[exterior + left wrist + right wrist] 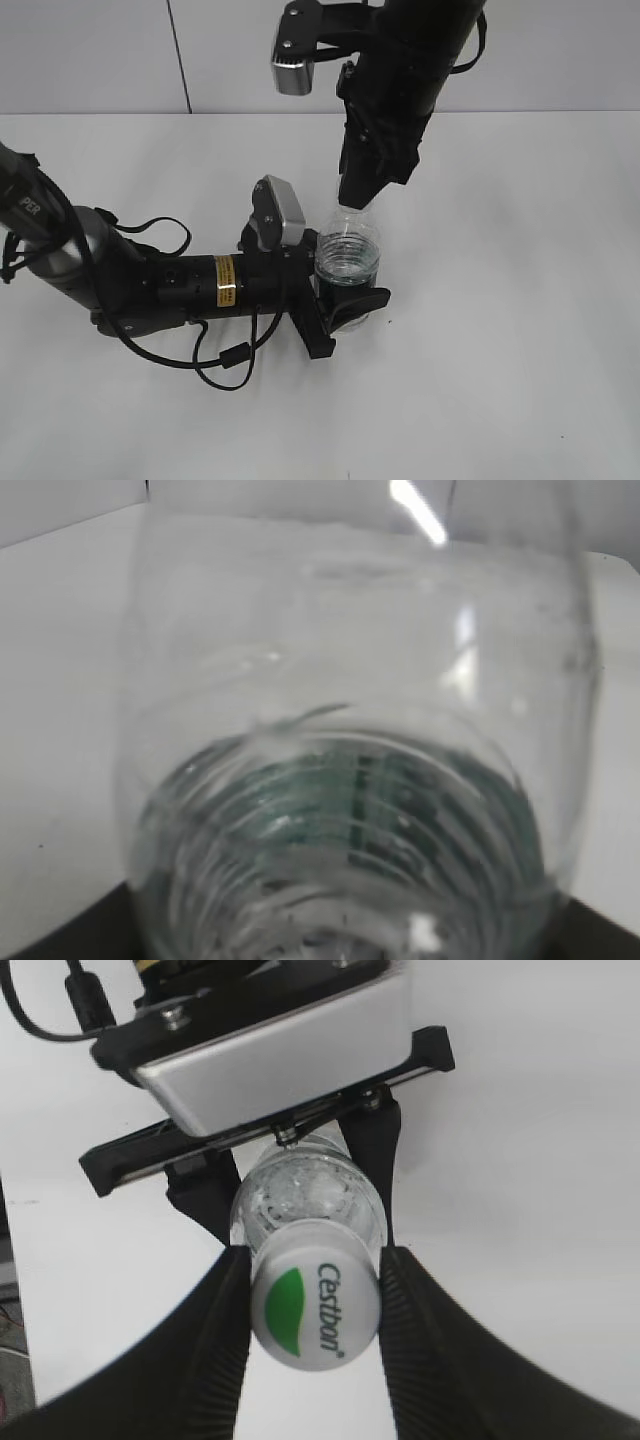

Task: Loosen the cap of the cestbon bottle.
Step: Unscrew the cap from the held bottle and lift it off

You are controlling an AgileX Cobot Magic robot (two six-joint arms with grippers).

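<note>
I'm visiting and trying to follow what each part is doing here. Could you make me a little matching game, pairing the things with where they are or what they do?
Things:
1. cap
2. cestbon bottle
3. left gripper
4. right gripper

States:
A. clamped around the bottle's body from the side
B. white, with a green leaf mark
C. comes down from above, fingers either side of the cap
D. clear, standing upright on the table

Pairs: 1-B, 2-D, 3-A, 4-C
</note>
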